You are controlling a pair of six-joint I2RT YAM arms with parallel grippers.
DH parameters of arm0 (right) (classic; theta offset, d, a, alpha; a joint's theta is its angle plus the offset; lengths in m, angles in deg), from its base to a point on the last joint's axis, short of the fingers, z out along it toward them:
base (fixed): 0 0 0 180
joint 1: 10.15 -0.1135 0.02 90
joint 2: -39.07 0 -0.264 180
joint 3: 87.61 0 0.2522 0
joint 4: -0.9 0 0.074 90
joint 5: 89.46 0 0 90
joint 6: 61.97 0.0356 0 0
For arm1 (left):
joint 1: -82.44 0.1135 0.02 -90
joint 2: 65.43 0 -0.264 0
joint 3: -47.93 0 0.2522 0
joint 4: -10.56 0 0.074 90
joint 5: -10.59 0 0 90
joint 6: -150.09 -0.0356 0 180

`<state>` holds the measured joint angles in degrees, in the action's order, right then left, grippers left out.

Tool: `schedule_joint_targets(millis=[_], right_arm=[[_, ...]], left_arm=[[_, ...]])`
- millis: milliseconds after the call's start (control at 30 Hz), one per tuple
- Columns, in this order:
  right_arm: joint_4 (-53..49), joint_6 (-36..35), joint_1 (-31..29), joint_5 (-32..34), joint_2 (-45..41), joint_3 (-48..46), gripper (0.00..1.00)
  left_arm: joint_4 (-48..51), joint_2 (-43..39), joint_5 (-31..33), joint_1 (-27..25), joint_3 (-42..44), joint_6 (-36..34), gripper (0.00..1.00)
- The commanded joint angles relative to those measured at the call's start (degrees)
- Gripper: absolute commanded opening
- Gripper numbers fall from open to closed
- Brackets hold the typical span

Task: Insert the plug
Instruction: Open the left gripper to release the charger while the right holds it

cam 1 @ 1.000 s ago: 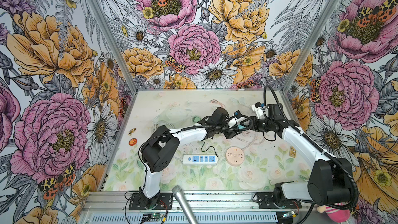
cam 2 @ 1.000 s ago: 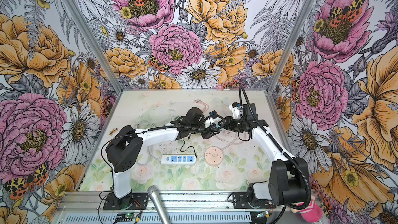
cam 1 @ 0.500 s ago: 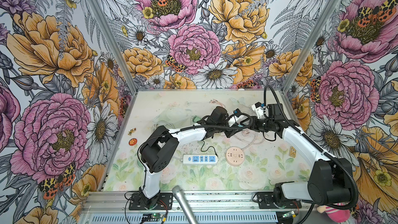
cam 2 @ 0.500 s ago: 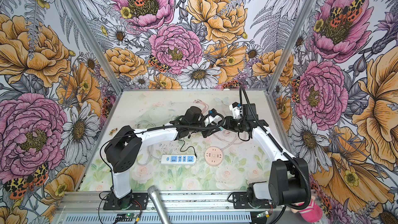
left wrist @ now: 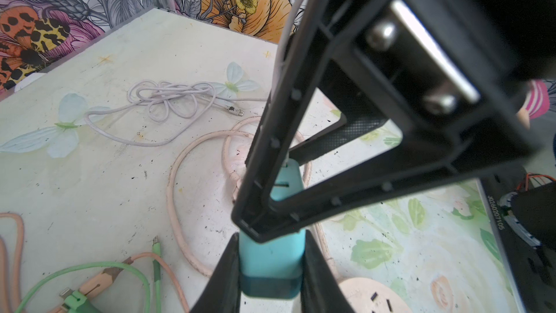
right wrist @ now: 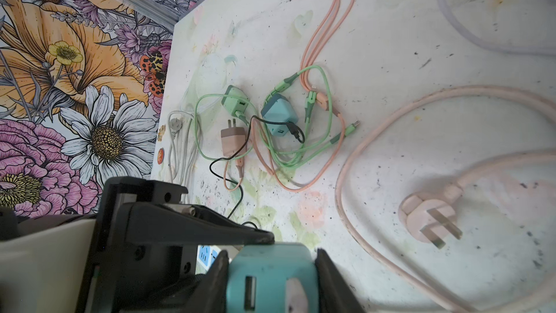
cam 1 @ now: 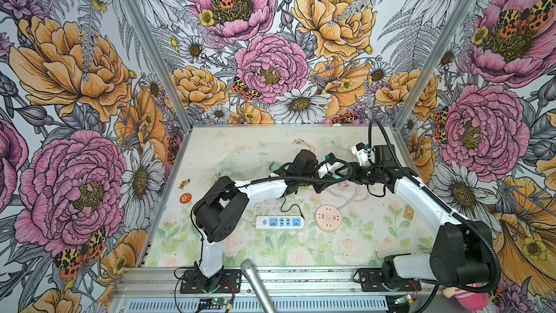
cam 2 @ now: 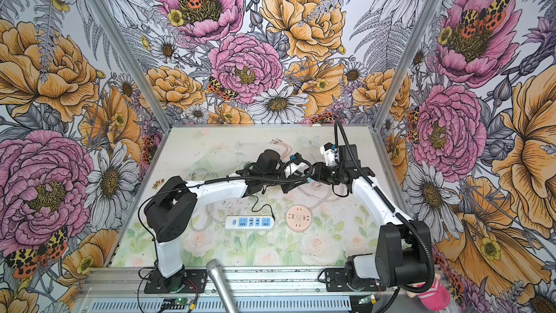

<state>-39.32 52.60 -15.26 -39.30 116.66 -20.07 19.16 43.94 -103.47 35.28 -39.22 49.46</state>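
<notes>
So, in both top views my left arm and right arm meet above mid-table, beyond the white oblong power strip. Left wrist cam: my left claw pinches the teal plastic charger plug. Right wrist cam: my right claw clamps the same plug, held off the table.

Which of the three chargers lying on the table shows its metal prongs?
The pink charger; the green charger and blue charger beside it show no prongs.
</notes>
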Motion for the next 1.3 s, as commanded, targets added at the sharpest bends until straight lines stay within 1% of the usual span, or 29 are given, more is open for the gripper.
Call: schedule_joint_targets(millis=[0, 67, 167, 233, 833, 1200, 1233, 1267], right_arm=[[0.5, 0.8, 0.2, -2.5, -0.7, 1.1, 0.47], [0.5, 0.8, 0.2, -3.6, -0.2, 1.0, 0.52], [0.5, 0.8, 0.2, -4.3, 0.3, 0.8, 0.56], [0.5, 0.7, 0.2, -4.2, 0.2, 0.6, 0.57], [0.5, -0.4, -0.7, -4.6, 3.3, -0.1, 0.57], [0.5, -1.2, -1.1, -4.9, 4.4, -0.1, 0.52], [0.4, -1.2, -1.2, -5.1, 4.5, 0.0, 0.51], [0.5, -1.3, -1.1, -5.0, 4.6, -0.2, 0.48]], left_arm=[[2.9, -1.9, 2.6, 0.8, -1.2, -3.7, 0.18], [4.2, -1.8, 2.8, 0.9, -1.7, -5.1, 0.18], [5.4, -1.5, 2.8, 1.1, -2.3, -6.3, 0.18], [5.9, -1.4, 2.8, 1.1, -2.5, -6.6, 0.18], [5.9, -1.7, 1.6, 0.8, -3.3, -7.2, 0.18], [6.2, -0.8, 1.7, 0.1, -4.5, -7.8, 0.18], [6.2, -0.8, 1.6, 0.0, -4.6, -7.8, 0.18], [6.3, -0.8, 1.6, 0.0, -4.8, -7.9, 0.18]])
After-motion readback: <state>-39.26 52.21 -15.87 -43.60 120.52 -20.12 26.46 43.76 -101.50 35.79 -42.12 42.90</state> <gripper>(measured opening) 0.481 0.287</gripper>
